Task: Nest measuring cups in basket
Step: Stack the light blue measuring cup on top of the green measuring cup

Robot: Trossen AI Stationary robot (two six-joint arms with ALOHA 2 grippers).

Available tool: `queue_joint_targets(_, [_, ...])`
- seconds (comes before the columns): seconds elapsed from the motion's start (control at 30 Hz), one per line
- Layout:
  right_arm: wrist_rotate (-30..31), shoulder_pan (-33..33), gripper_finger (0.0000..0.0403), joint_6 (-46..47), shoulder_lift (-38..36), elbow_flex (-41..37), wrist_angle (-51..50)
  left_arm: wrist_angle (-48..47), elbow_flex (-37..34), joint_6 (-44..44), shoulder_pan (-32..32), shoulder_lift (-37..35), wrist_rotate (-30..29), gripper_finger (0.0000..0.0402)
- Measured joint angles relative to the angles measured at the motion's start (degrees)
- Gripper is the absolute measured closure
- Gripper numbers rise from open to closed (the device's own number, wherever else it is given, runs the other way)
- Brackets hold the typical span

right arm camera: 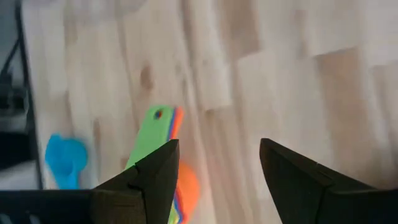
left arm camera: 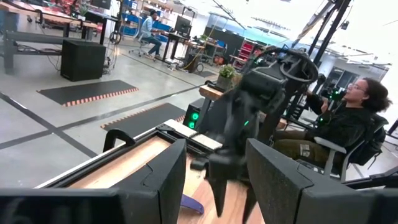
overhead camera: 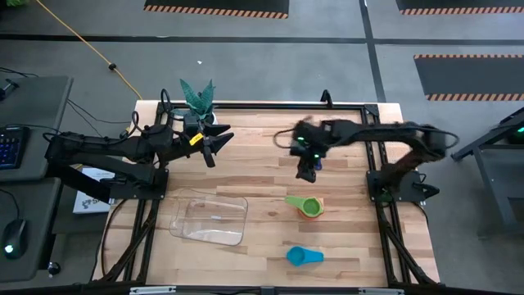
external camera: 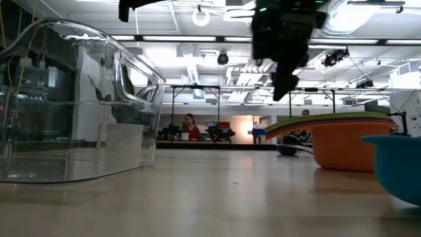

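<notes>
1. High view shows one clear basket lying empty on the wooden table, toward the left arm's side.
2. One nested stack of measuring cups, green over orange, sits apart from the basket; one light blue cup lies alone near the table's front edge.
3. Right gripper hangs above the table beyond the stack, fingers apart, holding nothing.
4. Left gripper waits beside one potted plant, fingers apart.
</notes>
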Motion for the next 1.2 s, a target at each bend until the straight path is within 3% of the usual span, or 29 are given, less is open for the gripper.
queue_joint_targets(0.23, [6.3,2.1,0.0187,25.7,-23.4,-27.6,26.3,-0.4,0.0,0.0,0.0,0.0,0.0,0.0245])
queue_joint_targets(0.43, [18.2,5.0,0.0187,41.1,-37.3,-41.2,46.1,-1.5,0.0,0.1,0.2,0.0,0.0,0.0245])
queue_joint_targets(0.57, [23.0,5.6,0.0187,43.4,-40.5,-43.4,51.1,-1.5,0.0,0.1,0.2,0.0,0.0,0.0245])
queue_joint_targets(1.2, [23.5,5.6,0.0187,40.1,-38.6,-41.3,50.7,-1.4,0.0,0.1,0.2,0.0,0.0,0.0245])
